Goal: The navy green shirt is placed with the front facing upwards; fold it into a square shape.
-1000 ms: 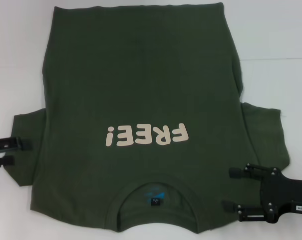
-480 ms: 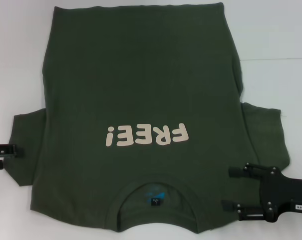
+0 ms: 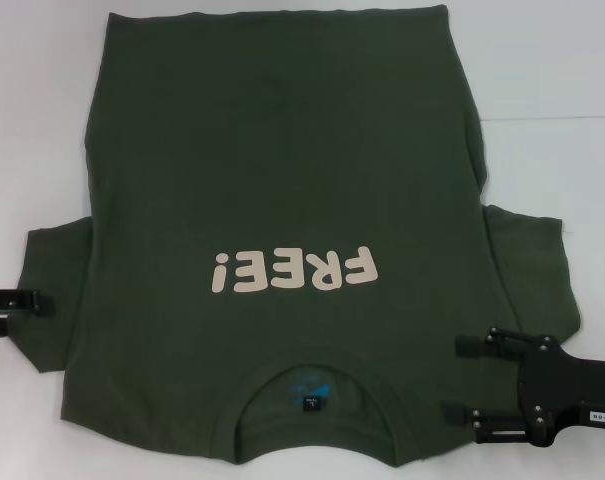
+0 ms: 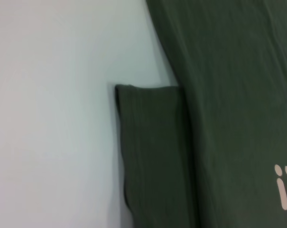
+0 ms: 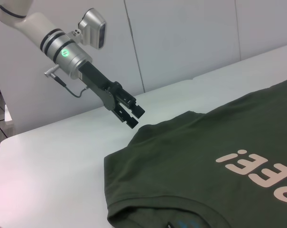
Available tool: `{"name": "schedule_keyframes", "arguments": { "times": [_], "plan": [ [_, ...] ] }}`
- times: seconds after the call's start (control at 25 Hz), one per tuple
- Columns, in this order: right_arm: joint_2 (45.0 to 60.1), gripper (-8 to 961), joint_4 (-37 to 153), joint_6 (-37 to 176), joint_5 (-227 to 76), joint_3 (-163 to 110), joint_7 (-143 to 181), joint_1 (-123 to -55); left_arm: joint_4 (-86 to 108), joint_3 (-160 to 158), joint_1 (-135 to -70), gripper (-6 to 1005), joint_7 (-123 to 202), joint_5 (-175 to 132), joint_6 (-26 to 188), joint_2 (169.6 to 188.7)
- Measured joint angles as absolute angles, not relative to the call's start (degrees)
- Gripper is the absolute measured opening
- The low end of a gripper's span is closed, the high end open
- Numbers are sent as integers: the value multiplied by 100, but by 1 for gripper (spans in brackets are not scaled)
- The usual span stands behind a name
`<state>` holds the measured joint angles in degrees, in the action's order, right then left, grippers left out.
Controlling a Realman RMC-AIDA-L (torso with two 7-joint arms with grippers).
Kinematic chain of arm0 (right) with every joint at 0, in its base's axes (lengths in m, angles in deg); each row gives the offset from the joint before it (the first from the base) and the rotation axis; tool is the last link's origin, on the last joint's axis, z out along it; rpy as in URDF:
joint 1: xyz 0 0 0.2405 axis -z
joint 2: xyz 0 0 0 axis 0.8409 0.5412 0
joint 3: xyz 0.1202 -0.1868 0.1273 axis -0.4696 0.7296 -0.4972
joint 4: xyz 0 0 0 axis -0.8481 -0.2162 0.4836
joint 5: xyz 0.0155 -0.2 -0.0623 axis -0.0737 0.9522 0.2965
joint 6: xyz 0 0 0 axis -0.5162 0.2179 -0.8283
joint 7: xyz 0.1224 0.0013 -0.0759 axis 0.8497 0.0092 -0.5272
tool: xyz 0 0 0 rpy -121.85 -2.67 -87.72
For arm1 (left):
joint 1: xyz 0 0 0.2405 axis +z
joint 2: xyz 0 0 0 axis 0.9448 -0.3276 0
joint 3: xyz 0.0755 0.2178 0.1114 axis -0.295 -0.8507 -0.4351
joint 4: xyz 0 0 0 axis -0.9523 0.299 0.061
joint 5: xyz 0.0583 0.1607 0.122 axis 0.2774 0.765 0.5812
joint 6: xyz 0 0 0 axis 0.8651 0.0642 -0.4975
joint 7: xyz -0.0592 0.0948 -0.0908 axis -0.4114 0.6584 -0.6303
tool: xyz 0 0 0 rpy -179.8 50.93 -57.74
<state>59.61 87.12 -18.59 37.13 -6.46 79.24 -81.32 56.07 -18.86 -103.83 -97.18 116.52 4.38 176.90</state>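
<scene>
The navy green shirt (image 3: 282, 180) lies flat and front up on the white table (image 3: 562, 100). Its "FREE!" print (image 3: 292, 270) reads upside down, and the collar (image 3: 317, 362) is at the near edge. My left gripper (image 3: 22, 312) is at the far left, with its fingertips over the left sleeve's outer edge. In the right wrist view the left gripper (image 5: 134, 116) hovers over that sleeve's edge, open and empty. My right gripper (image 3: 454, 378) sits open at the near right, over the shirt's shoulder beside the right sleeve (image 3: 532, 270). The left wrist view looks down on the left sleeve (image 4: 152, 152).
Bare white table surrounds the shirt on the left (image 4: 48, 118) and far right. A pale wall (image 5: 181, 38) rises behind the table's far side in the right wrist view. Nothing else lies on the table.
My left gripper has drawn back a little to the left. The right gripper has crept very slightly left. The shirt has not moved.
</scene>
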Motion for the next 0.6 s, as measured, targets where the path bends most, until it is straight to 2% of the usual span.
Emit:
{"name": "schedule_keyframes", "arguments": {
  "times": [0.6],
  "plan": [
    [5961,911,8702,-1793,3713,-646,7925,-8141,5549,-2041,-10387,874,-9715,11743,875,17736]
  ]
}}
